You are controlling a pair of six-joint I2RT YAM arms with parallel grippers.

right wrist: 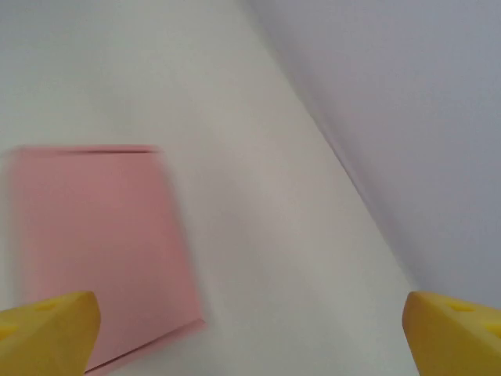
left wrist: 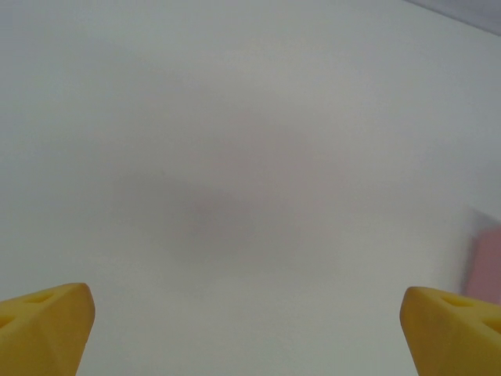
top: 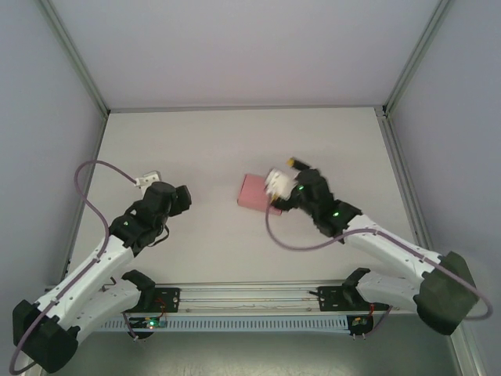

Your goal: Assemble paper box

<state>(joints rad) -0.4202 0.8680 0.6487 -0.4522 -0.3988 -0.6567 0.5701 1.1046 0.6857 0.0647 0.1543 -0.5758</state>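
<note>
Overhead, the flat pink rectangular card box (top: 254, 192) is seen at mid-frame on the white table (top: 235, 141). Left wrist: the left gripper (left wrist: 250, 325) is spread wide, the box at the right edge. Right wrist: the right gripper (right wrist: 250, 329) is spread, the box at lower left.

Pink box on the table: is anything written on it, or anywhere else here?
No readable text anywhere.
The paper box shows a plain pink face, no print, though it is blurred in the right wrist view.
The table is plain white.
Any marking on the base rail is too small to read.
</note>
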